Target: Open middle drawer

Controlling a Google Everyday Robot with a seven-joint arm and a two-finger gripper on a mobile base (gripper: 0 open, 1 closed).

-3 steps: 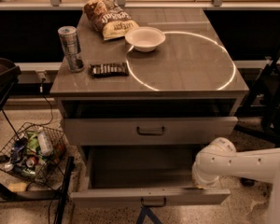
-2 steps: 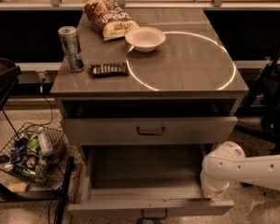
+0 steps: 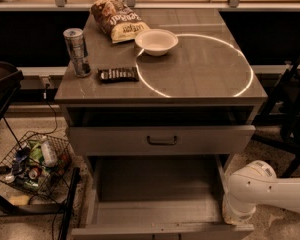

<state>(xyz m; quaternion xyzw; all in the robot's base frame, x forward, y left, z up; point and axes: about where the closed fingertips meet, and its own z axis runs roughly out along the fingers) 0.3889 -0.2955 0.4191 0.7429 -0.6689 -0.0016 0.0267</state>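
Observation:
The middle drawer (image 3: 157, 211) is pulled far out towards me. Its plain grey tray is empty, and its low front lies along the bottom edge of the view with the handle cut off. Above it, the taller-fronted top drawer (image 3: 162, 140) stands slightly out, its dark bar handle at centre. The lowest drawer is hidden. My white arm (image 3: 270, 191) comes in from the lower right. My gripper (image 3: 236, 215) is at the arm's end, low against the right front corner of the open drawer.
On the cabinet top stand a drink can (image 3: 76, 51), a chip bag (image 3: 117, 19), a white bowl (image 3: 156, 41) and a dark snack bar (image 3: 118, 74). A wire basket of trash (image 3: 32, 161) sits on the floor at left. Dark furniture legs (image 3: 290, 109) stand at right.
The middle drawer has slid further out towards me. My arm has moved towards me with the drawer's front corner.

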